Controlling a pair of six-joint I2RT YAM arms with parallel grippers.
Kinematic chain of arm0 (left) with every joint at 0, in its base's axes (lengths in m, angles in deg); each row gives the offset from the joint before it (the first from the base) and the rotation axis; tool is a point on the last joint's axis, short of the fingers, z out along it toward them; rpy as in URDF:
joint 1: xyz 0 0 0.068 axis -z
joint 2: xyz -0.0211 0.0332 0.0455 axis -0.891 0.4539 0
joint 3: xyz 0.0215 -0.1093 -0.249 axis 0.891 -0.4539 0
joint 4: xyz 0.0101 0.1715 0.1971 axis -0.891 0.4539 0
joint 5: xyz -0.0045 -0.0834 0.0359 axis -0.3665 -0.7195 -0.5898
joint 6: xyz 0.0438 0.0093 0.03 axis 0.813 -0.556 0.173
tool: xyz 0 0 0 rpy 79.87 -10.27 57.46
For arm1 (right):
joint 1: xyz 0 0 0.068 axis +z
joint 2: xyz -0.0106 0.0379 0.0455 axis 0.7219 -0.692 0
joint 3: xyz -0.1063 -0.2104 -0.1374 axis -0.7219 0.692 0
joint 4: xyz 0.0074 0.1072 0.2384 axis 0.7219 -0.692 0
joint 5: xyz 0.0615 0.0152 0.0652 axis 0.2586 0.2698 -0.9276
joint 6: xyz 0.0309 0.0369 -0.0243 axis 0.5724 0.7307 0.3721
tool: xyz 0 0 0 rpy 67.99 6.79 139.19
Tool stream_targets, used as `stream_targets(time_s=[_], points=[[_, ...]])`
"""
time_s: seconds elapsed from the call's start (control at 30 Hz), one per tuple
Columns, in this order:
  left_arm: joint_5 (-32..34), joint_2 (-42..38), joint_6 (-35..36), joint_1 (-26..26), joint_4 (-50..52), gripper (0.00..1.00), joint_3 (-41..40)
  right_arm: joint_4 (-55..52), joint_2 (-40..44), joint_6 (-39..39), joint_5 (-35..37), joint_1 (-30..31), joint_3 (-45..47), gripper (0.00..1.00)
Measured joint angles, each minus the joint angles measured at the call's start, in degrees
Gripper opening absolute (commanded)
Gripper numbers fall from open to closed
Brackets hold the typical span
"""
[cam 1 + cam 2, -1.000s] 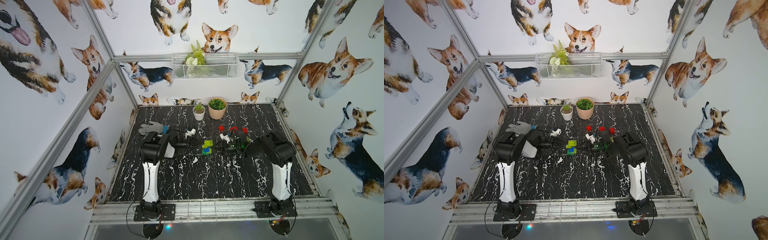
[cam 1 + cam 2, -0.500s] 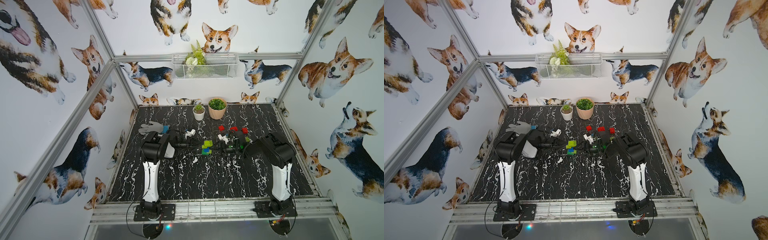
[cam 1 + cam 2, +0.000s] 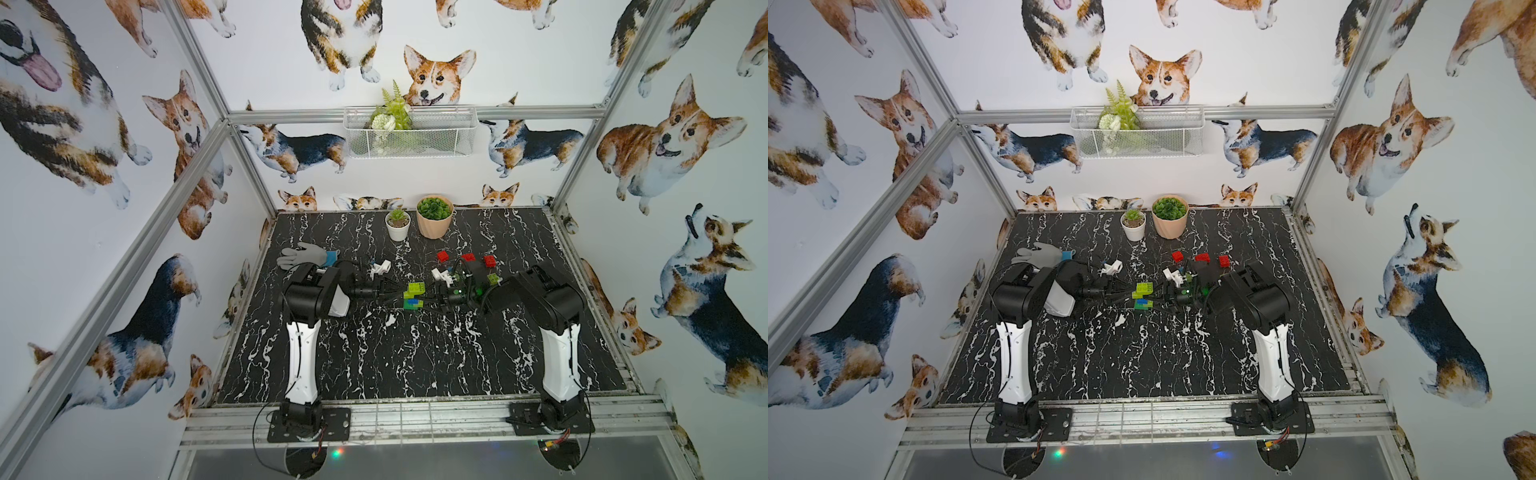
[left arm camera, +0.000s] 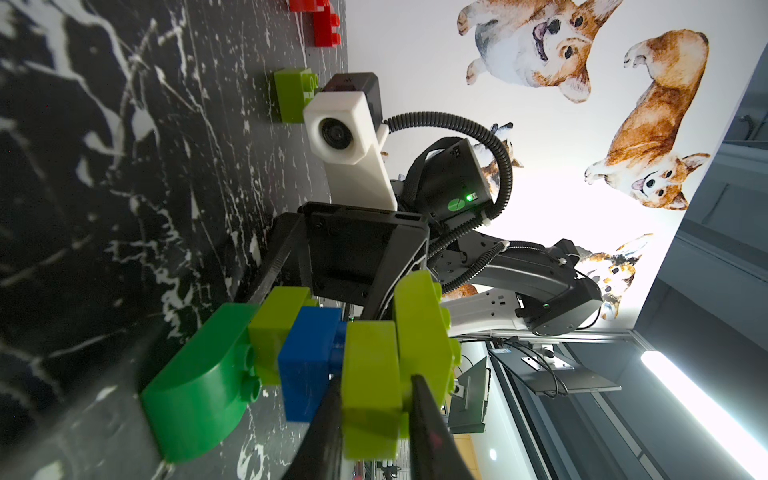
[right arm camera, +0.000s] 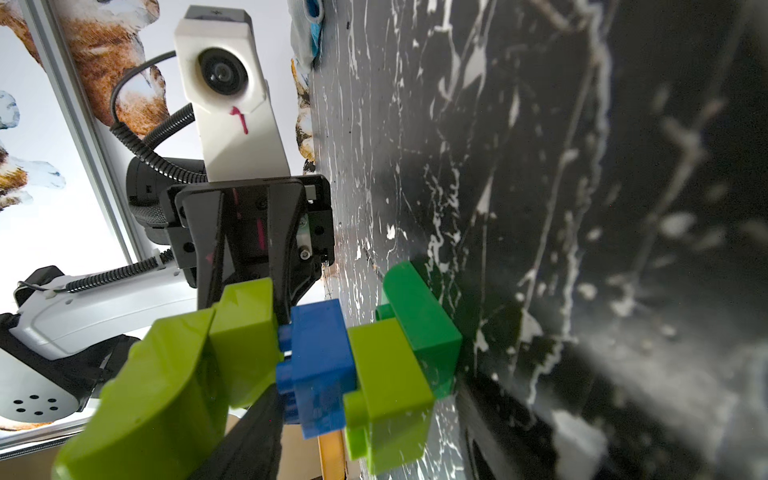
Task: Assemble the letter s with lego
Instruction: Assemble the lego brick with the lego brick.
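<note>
The lego stack point(image 3: 414, 296) stands mid-table, seen in both top views point(image 3: 1144, 296): a dark green brick point(image 4: 195, 382) at the bottom, then lime, blue point(image 5: 318, 361) and two lime bricks. My left gripper point(image 4: 374, 399) is shut on the upper lime brick point(image 4: 372, 374), a finger on each side. My right gripper point(image 5: 370, 399) comes from the opposite side. Its jaws span the lower bricks, one finger point(image 5: 253, 432) against the blue brick, the other low by the table. A narrow gap shows between the blue studs and the lime brick above.
Three loose red bricks point(image 3: 468, 257) and a lime brick point(image 3: 493, 279) lie behind the right arm. A grey glove point(image 3: 303, 255) lies at the back left. Two plant pots point(image 3: 398, 224) point(image 3: 434, 216) stand at the rear, under a wire basket point(image 3: 409, 131).
My right gripper has edged slightly left toward the stack. The left arm and the stack have stayed where they were.
</note>
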Motion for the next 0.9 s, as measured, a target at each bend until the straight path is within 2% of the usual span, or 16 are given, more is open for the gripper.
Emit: stream_targets(time_s=[0.07,0.4,0.9], points=[[-0.2,0.1,0.0,0.0,0.0,0.10,0.0,0.1,-0.4,-0.5,-0.5,0.0,-0.4,0.58],[-1.0,0.8,0.0,0.0,-1.0,0.10,0.3,2.7,-1.4,-1.3,-2.0,-0.4,-0.3,0.51],[-2.0,1.3,0.0,-0.2,-2.2,0.09,0.5,3.1,-1.9,-2.6,-3.2,-0.9,-0.4,0.48]])
